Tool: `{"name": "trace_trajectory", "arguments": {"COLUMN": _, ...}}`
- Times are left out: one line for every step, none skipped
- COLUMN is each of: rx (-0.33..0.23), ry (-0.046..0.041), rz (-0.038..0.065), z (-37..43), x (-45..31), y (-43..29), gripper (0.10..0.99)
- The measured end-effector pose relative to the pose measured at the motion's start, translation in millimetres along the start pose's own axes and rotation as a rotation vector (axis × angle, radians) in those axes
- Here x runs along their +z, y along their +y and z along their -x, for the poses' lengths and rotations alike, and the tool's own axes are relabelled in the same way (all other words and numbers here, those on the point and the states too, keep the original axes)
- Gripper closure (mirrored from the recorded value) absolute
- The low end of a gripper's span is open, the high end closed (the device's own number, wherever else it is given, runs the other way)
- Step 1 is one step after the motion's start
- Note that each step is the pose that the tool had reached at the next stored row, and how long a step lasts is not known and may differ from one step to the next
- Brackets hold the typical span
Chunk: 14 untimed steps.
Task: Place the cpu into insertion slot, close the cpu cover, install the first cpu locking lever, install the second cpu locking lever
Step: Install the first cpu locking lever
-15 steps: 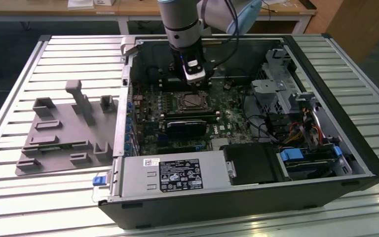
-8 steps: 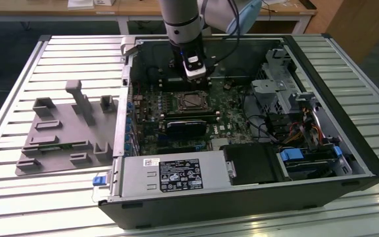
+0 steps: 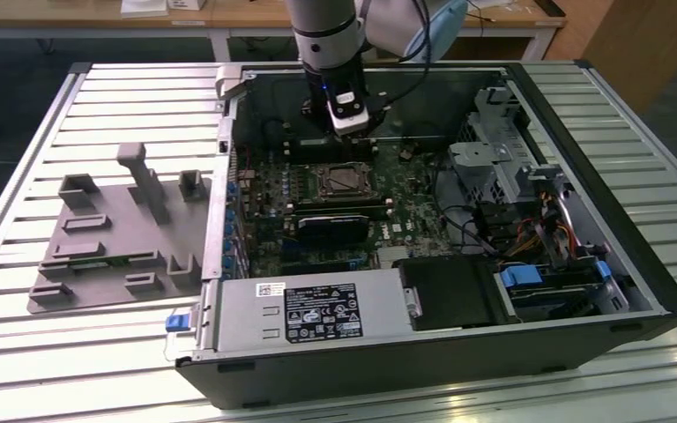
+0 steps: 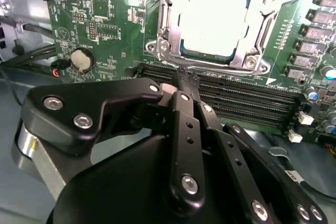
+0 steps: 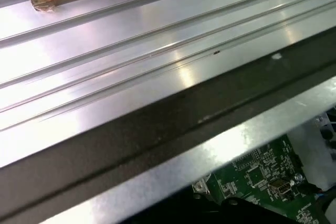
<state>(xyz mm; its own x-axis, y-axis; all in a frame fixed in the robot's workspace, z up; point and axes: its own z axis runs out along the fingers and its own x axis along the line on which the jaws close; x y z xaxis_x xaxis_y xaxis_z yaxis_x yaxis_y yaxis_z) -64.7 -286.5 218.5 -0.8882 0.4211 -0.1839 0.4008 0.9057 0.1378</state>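
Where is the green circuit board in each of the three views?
Exterior view: green circuit board inside the open case, under the pincer.
Second wrist view: beyond the pincer, around the chip.
First wrist view: a corner past the case edge.
Shared landmark: the chip, exterior and second wrist views.

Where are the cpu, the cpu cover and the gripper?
cpu point(image 4: 212, 22): second wrist view, middle of its metal top.
cpu cover point(image 4: 169, 22): second wrist view, one side bar of the frame.
gripper point(image 4: 188, 80): second wrist view, at its fingertips.
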Motion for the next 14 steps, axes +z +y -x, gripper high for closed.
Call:
{"name": "trace_trajectory", "arguments": {"rx": 0.000, "ry": -0.0001, "rz": 0.000, "z": 0.0, "x": 0.0, "y": 0.0, "gripper": 0.984}}
{"name": "trace_trajectory", "arguments": {"rx": 0.000, "ry": -0.0002, "rz": -0.001, "z": 0.0, "x": -0.1, "y": -0.1, "gripper": 0.984}}
{"name": "trace_trajectory", "arguments": {"rx": 0.000, "ry": -0.0003, "rz": -0.001, "z": 0.0, "x": -0.1, "y": 0.0, "gripper": 0.984}}
{"name": "trace_trajectory", "arguments": {"rx": 0.000, "ry": -0.0004, "rz": -0.001, "z": 0.0, "x": -0.1, "y": 0.0, "gripper": 0.984}}
{"name": "trace_trajectory", "arguments": {"rx": 0.000, "ry": 0.0002, "rz": -0.002, "z": 0.0, "x": -0.1, "y": 0.0, "gripper": 0.984}}
{"name": "trace_trajectory", "arguments": {"rx": 0.001, "ry": 0.0044, "rz": -0.004, "z": 0.1, "x": 0.0, "y": 0.0, "gripper": 0.984}}
{"name": "trace_trajectory", "arguments": {"rx": 0.001, "ry": 0.0133, "rz": -0.008, "z": 0.2, "x": 0.1, "y": 0.1, "gripper": 0.984}}
{"name": "trace_trajectory", "arguments": {"rx": 0.001, "ry": 0.0250, "rz": -0.016, "z": 0.4, "x": 0.3, "y": 0.1, "gripper": 0.984}}
{"name": "trace_trajectory", "arguments": {"rx": 0.001, "ry": 0.0361, "rz": -0.025, "z": 0.7, "x": 0.7, "y": 0.3, "gripper": 0.984}}
{"name": "trace_trajectory", "arguments": {"rx": 0.001, "ry": 0.0452, "rz": -0.033, "z": 1.0, "x": 0.9, "y": 0.4, "gripper": 0.984}}
{"name": "trace_trajectory", "arguments": {"rx": 0.000, "ry": 0.0512, "rz": -0.041, "z": 1.3, "x": 1.1, "y": 0.5, "gripper": 0.984}}
{"name": "trace_trajectory", "arguments": {"rx": 0.000, "ry": 0.0534, "rz": -0.046, "z": 1.4, "x": 1.2, "y": 0.5, "gripper": 0.984}}
{"name": "trace_trajectory", "arguments": {"rx": -0.001, "ry": 0.0535, "rz": -0.051, "z": 1.5, "x": 1.3, "y": 0.2, "gripper": 0.984}}
{"name": "trace_trajectory", "arguments": {"rx": -0.002, "ry": 0.0527, "rz": -0.055, "z": 1.8, "x": 1.3, "y": -0.3, "gripper": 0.984}}
